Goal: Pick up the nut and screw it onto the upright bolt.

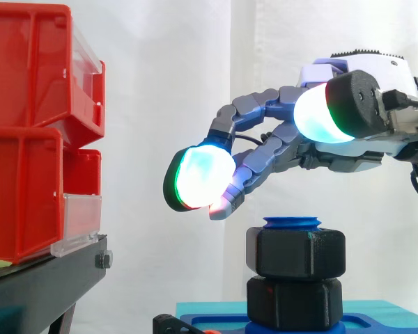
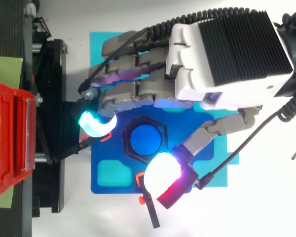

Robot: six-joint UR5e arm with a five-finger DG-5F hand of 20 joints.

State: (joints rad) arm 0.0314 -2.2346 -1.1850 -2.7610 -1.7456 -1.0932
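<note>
White curtain behind, and we've got the hand [image 2: 138, 69] poised over the bolt [image 2: 146, 138].
Fingers loose and spread, gripping nothing; the black nut [image 1: 296, 252] sits on that blue bolt, right of the red bins [image 1: 28, 132].

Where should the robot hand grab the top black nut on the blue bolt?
By two opposite flat sides of the top nut, coming down from above, where the hand hovers open. The nut is six-sided and sits level on the upright bolt, so its flat sides probably give a firm hold for turning.
</note>
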